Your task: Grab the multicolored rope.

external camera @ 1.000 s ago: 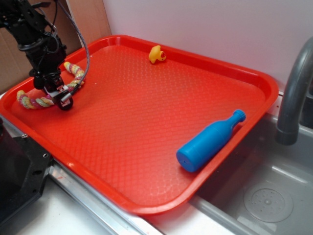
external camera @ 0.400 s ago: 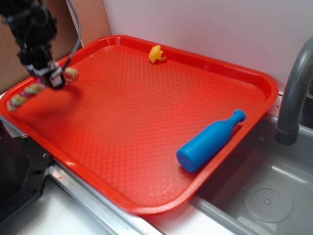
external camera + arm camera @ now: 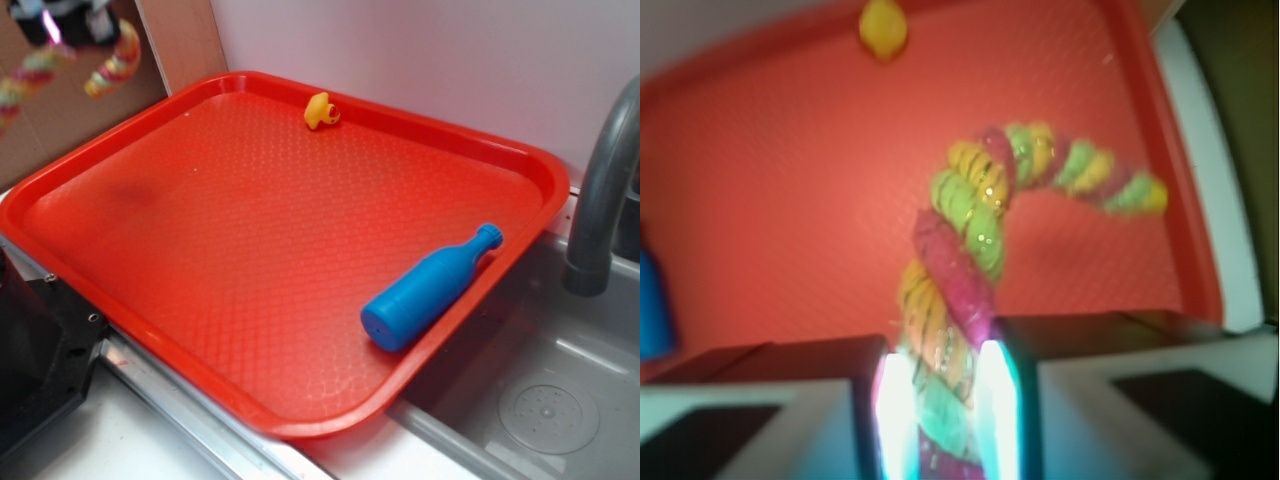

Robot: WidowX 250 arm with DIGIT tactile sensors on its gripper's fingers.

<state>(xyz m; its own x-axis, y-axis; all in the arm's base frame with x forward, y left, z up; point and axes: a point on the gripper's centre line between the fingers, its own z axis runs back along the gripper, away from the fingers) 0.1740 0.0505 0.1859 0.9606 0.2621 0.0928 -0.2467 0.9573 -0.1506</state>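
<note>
The multicolored rope (image 3: 112, 62), twisted in pink, yellow, green and orange strands, hangs in the air at the top left of the exterior view, above the red tray's (image 3: 300, 240) left corner. Both its ends droop, blurred. My gripper (image 3: 62, 22) is mostly cut off by the top edge there. In the wrist view my gripper (image 3: 942, 400) is shut on the rope (image 3: 965, 230), which is pinched between the two fingers and curves up and to the right over the tray (image 3: 770, 200).
A blue bottle (image 3: 430, 288) lies on its side near the tray's right rim. A small yellow duck (image 3: 321, 111) sits at the tray's far edge. A grey faucet (image 3: 600, 190) and sink stand to the right. Brown cardboard (image 3: 180, 40) stands behind the tray's left corner.
The gripper has risen steeply with the rope, from the tray floor at the left corner to high above it. The bottle and the duck have not moved.
</note>
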